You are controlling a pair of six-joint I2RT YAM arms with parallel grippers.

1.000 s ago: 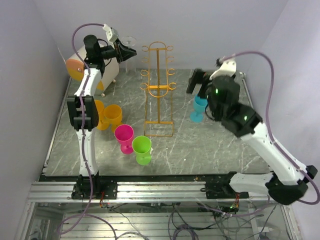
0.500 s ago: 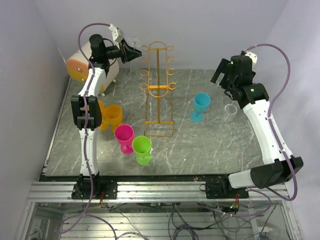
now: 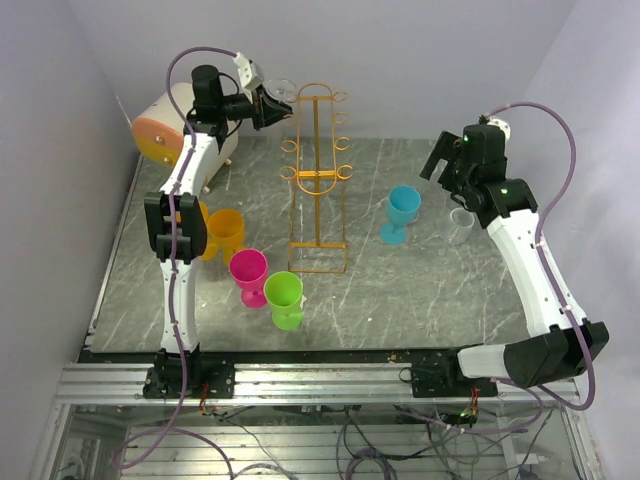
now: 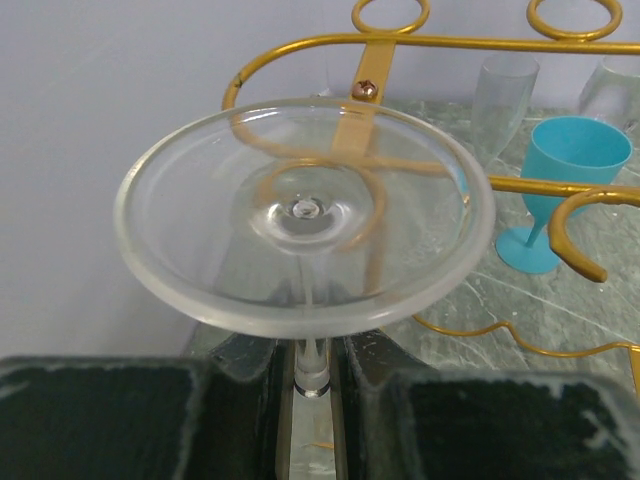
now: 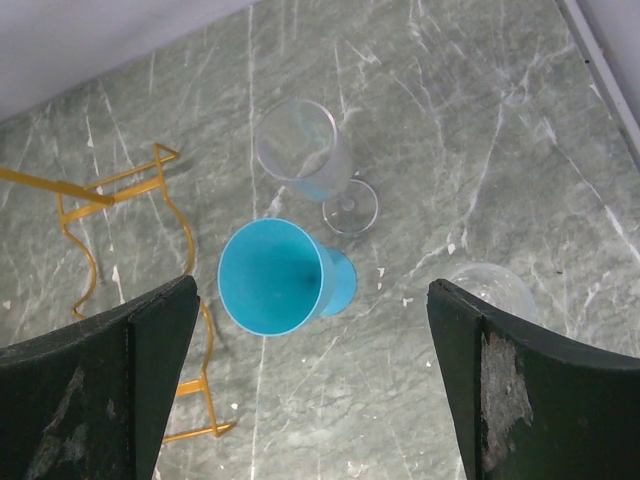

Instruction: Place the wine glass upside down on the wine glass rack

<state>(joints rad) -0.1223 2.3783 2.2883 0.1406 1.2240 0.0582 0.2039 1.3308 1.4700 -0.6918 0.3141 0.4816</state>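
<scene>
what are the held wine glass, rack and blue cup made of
Wine glass rack: thin wire, likely metal, shiny orange-gold finish. Wine glass: clear, glossy, glass or plastic; rack shows through its foot. Blue cup: opaque matte colour, probably plastic.

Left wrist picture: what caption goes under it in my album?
Left claw grips a clear wine glass by its stem, round foot facing up, beside the tall orange-gold wire rack.

Clear wine glass (image 4: 305, 215), orange-gold wine glass rack (image 4: 480, 42), turquoise goblet (image 5: 275, 277), grey white-veined table (image 5: 480, 120)
</scene>
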